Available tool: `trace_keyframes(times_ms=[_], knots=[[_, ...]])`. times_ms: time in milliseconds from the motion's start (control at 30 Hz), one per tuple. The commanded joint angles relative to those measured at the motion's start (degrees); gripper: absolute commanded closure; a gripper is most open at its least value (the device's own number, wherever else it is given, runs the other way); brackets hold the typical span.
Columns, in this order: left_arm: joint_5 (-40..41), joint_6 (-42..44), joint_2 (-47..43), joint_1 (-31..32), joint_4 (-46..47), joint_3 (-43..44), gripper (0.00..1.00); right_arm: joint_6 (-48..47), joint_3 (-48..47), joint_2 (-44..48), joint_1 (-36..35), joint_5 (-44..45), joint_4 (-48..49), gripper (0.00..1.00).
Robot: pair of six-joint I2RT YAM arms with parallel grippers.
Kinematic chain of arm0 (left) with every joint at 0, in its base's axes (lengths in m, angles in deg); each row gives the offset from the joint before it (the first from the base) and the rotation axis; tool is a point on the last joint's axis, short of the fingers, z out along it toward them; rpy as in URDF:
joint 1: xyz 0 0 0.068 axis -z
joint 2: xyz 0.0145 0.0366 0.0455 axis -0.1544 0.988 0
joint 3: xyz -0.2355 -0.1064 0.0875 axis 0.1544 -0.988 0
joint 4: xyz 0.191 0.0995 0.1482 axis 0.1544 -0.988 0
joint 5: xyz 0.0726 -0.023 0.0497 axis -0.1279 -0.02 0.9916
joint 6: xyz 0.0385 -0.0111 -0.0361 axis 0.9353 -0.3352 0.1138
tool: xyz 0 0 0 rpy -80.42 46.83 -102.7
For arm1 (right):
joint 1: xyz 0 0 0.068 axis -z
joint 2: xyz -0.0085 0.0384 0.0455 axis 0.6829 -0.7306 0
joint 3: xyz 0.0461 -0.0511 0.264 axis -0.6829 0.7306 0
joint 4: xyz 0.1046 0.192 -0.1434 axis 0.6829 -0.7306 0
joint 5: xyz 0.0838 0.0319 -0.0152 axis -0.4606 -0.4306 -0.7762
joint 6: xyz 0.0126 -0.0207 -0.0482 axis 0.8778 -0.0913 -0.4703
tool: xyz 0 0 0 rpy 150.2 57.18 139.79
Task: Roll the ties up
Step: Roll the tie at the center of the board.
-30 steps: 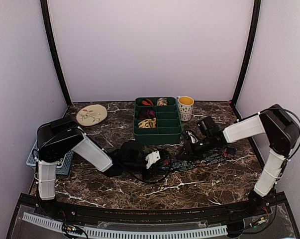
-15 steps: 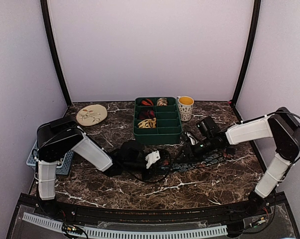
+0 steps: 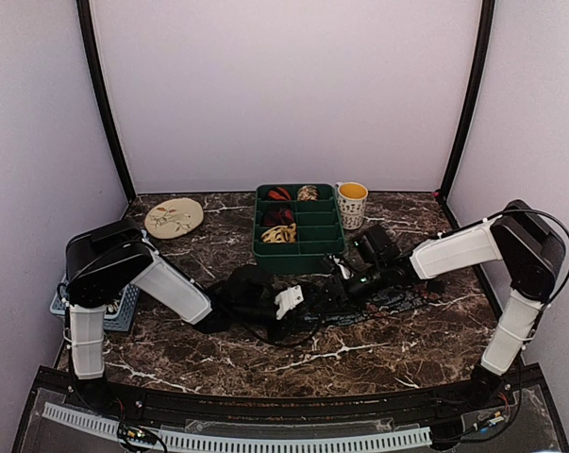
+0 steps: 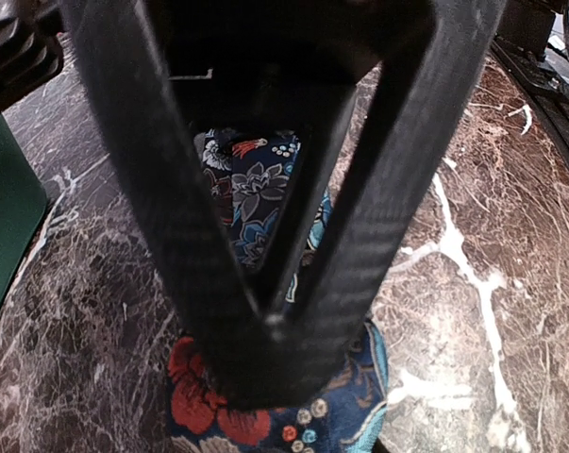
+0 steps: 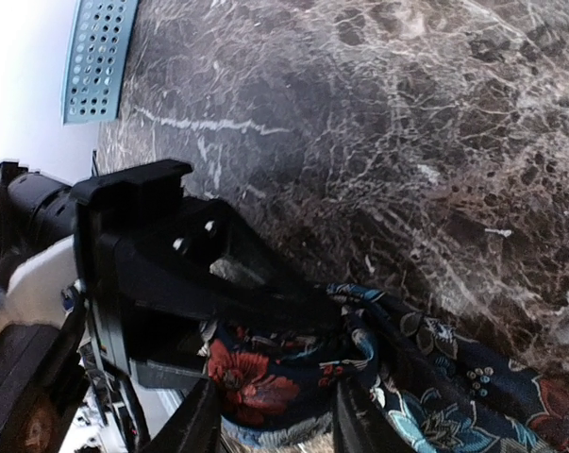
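Observation:
A dark blue tie (image 3: 390,300) with red flowers lies across the middle of the marble table. My left gripper (image 3: 306,303) is at its left end. In the left wrist view its fingers meet in a V, and my left gripper (image 4: 265,326) is shut on the tie (image 4: 345,411). My right gripper (image 3: 336,289) is close beside it. In the right wrist view my right gripper (image 5: 276,394) is open above a bunched fold of the tie (image 5: 265,373), right against the left gripper's black fingers (image 5: 227,283). Rolled ties (image 3: 278,216) sit in the green tray.
The green divided tray (image 3: 326,247) stands behind the grippers. A cup (image 3: 352,204) stands at its right and a patterned plate (image 3: 174,217) at the back left. A blue basket (image 3: 122,311) is by the left arm. Black cables loop under the left gripper.
My right gripper has moved left along the tie until it is close against the left gripper. The left gripper has barely moved.

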Motion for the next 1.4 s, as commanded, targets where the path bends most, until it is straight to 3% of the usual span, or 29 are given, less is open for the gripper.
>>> trace_keyframes(times_ms=[0, 133, 200, 400, 533, 600, 733, 933, 1133, 1267, 1367], knots=[[1.85, 0.11, -0.38, -0.31, -9.99, -2.37, 0.75, 0.67, -2.08, -2.94, -0.57, 0.53, 1.78, 0.66], [1.75, 0.2, -0.31, -0.31, -9.96, -2.03, 0.74, 0.03, -1.89, -3.77, -0.49, 1.72, 1.2, 0.94], [1.65, 0.2, -0.34, -0.38, -9.74, -1.95, 0.71, -0.48, -1.65, -4.1, -0.25, 2.2, 0.71, 1.0], [1.57, -2.57, -2.5, -1.22, -4.29, -3.46, 0.39, -2.23, 1.26, -4.55, 1.25, 2.77, 1.15, 1.0], [0.29, -6.08, -3.5, -1.23, 2.79, -5.23, 0.28, -3.73, 4.62, -4.33, 3.43, 3.13, 2.08, 1.0], [-2.17, -9.33, -2.82, -1.08, 8.4, -6.75, 0.18, -4.56, 6.37, -4.16, 4.77, 3.52, 2.99, 1.0], [-2.35, -15.23, 0.62, 0.32, 19.26, -8.46, 0.13, -6.95, 8.31, -4.17, 6.7, 5.07, 2.68, 1.0], [0.83, -19.51, 6.91, 1.61, 29.89, -5.74, 0.13, -8.05, 9.84, -4.46, 7.53, 7.45, 2.76, 1.0], [2.6, -20.56, 13.3, 2.15, 30.03, 1.27, 0.2, -6.68, 10.47, -4.62, 7.5, 7.06, 4.59, 1.0], [4.67, -19.88, 14.28, 2.15, 24.24, 4.03, 0.46, -5.62, 10.66, -3.53, 7.43, 6.69, 5.12, 1.0], [4.42, -16.15, 12.01, 2.04, 20.12, 2.05, 0.64, -5.08, 10.46, -1.53, 7.53, 6.25, 4.66, 0.91]])
